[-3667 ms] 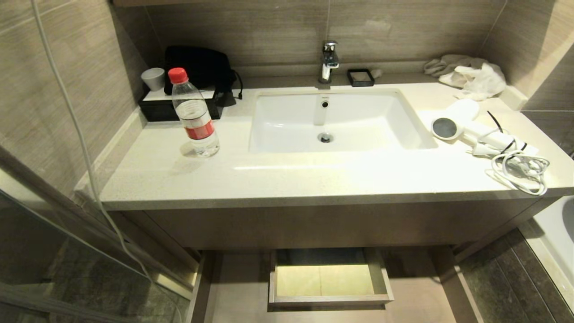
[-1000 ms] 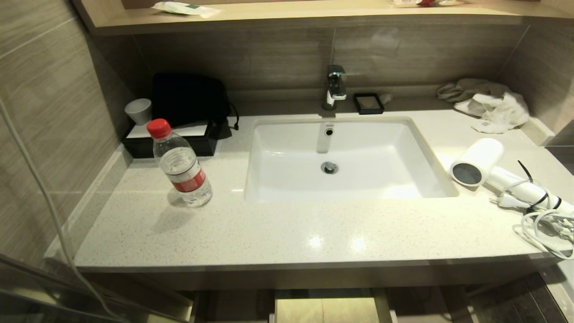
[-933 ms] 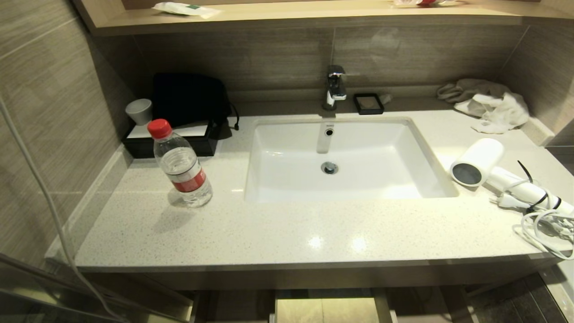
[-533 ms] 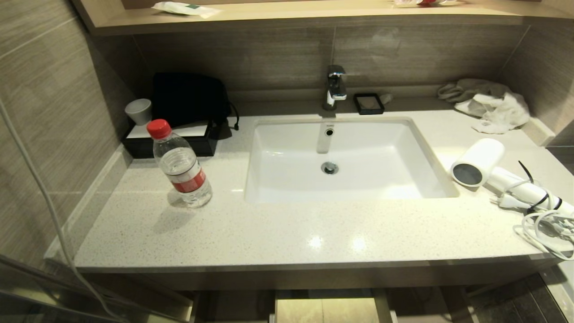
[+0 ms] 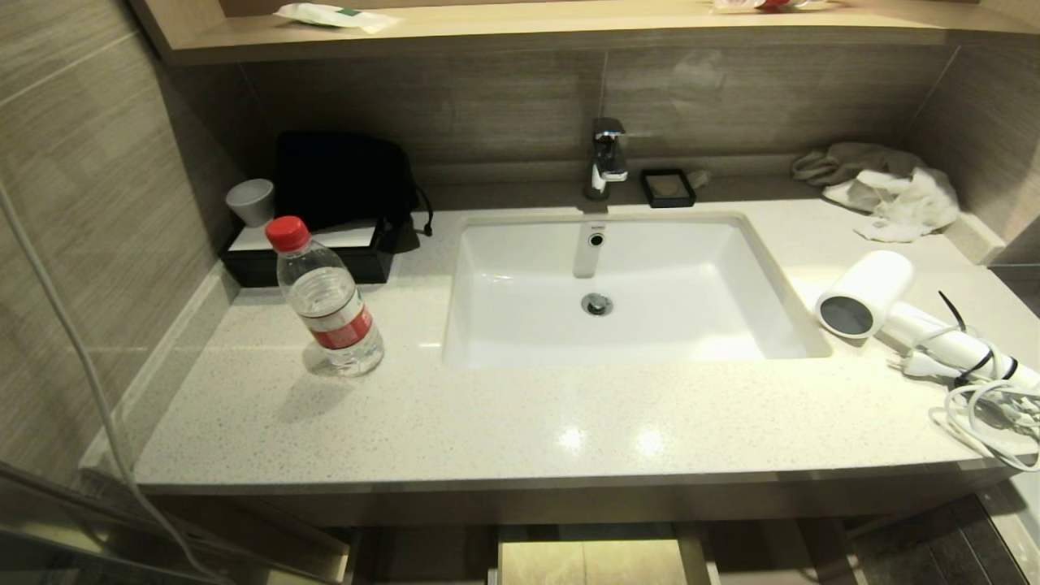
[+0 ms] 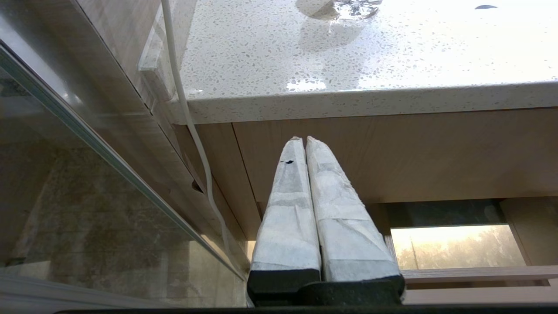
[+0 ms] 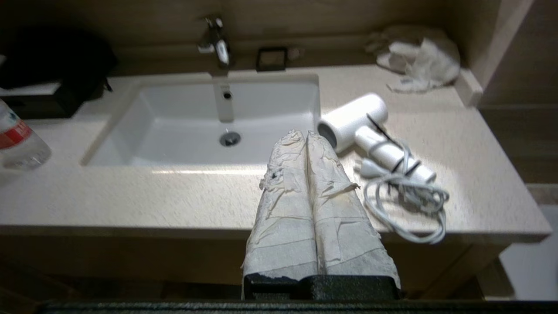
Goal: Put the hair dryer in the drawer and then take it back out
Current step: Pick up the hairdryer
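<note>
Head view. Landmark: white rectangular sink (image 5: 617, 284) set in a speckled countertop (image 5: 487, 422).
- Hair dryer (image 5: 865, 292): lying on the countertop just right of the sink, dark round end facing the front, handle running away from the sink to the right; coiled white cord (image 5: 987, 414) at the handle's far end, near the counter's front right corner.
- Drawer (image 5: 589, 561): below the counter, under the sink's front edge, pulled open; only a strip of its pale interior shows.
- Water bottle (image 5: 325, 301), red cap: upright, left of the sink.
- Black box (image 5: 305, 260) with grey cup (image 5: 250, 201) and black bag (image 5: 345, 179): behind the bottle, left of the sink, against the wall.
- Faucet (image 5: 608, 158) and small black dish (image 5: 666, 187): behind the sink.
- Crumpled cloths (image 5: 881, 191): back right of the sink, by the wall.
- Neither arm appears.

Left wrist view.
- Left gripper (image 6: 305, 139): taped fingers pressed together, empty, held below the countertop edge, in front of the wood-grain panel (image 6: 414, 152); the open drawer's lit interior shows lower down, to one side of the fingers.

Right wrist view.
- Right gripper (image 7: 305, 133): taped fingers clenched together, grasping nothing, raised in front of the counter and pointing toward the sink's right part; the hair dryer lies just beyond and beside the tips, apart from them, cord trailing toward the counter's front.
</note>
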Robot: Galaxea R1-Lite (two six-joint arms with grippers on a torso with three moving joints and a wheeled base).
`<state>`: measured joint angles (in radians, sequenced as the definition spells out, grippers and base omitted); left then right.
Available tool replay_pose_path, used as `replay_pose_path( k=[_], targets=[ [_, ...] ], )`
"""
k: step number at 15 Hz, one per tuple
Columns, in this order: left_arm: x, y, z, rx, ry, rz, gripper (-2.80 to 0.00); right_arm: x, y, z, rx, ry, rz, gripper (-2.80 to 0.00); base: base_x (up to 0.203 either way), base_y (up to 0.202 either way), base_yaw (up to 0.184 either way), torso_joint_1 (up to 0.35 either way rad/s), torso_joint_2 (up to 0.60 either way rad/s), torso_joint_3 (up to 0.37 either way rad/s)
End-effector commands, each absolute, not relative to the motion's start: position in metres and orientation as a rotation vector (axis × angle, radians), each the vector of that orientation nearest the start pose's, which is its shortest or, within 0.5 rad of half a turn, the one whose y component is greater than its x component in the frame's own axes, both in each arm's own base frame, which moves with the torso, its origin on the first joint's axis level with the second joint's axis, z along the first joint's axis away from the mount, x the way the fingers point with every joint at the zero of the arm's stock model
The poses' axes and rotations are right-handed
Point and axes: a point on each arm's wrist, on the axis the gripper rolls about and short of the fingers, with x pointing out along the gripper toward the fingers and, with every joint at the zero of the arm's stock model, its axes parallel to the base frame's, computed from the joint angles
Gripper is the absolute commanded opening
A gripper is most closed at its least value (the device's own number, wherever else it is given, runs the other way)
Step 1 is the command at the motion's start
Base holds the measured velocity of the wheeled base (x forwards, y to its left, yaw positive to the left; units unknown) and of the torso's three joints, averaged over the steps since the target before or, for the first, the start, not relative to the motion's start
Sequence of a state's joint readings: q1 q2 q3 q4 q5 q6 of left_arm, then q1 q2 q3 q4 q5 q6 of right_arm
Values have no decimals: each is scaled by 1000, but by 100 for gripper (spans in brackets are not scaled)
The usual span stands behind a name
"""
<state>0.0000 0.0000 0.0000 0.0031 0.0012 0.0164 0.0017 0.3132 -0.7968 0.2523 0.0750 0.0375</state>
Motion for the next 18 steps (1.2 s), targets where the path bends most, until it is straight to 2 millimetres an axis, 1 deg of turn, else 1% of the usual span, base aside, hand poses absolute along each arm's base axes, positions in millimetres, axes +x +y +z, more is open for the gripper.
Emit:
replay_pose_path(
  k=[1,3,4,5,6,7,8,9,10,11,12,14,15,16,18],
  targets=[
    [-23,0,75,17,3,2,-280,-27,2,347,31,-113,106,-280,0,0,0,0,0,0],
    [-23,0,75,17,3,2,-280,-12,3,382,19,-3,133,-280,0,0,0,0,0,0],
    [-23,0,75,17,3,2,-280,1,3,395,15,71,158,-280,0,0,0,0,0,0],
    [-23,0,75,17,3,2,-280,19,4,406,12,151,187,-280,0,0,0,0,0,0],
    [-23,0,75,17,3,2,-280,40,6,412,8,232,220,-280,0,0,0,0,0,0],
    [-23,0,75,17,3,2,-280,63,10,412,-1,333,272,-280,0,0,0,0,0,0],
    [-23,0,75,17,3,2,-280,82,14,405,-24,431,346,-280,0,0,0,0,0,0],
    [-23,0,75,17,3,2,-280,97,16,398,-89,499,387,-280,0,0,0,0,0,0],
    [-23,0,75,17,3,2,-280,107,13,386,-158,585,346,-280,0,0,0,0,0,0],
    [-23,0,75,17,3,2,-280,113,9,374,-236,681,258,-280,0,0,0,0,0,0],
    [-23,0,75,17,3,2,-280,116,4,365,-347,774,151,-280,0,0,0,0,0,0],
    [-23,0,75,17,3,2,-280,122,-4,356,-578,931,-71,-280,0,0,0,0,0,0],
    [-23,0,75,17,3,2,-280,129,-6,352,-618,979,-124,-280,0,0,0,0,0,0],
    [-23,0,75,17,3,2,-280,142,-6,345,-608,1012,-119,-280,0,0,0,0,0,0],
    [-23,0,75,17,3,2,-280,170,-14,336,-544,998,-127,-280,0,0,0,0,0,0]
  ],
)
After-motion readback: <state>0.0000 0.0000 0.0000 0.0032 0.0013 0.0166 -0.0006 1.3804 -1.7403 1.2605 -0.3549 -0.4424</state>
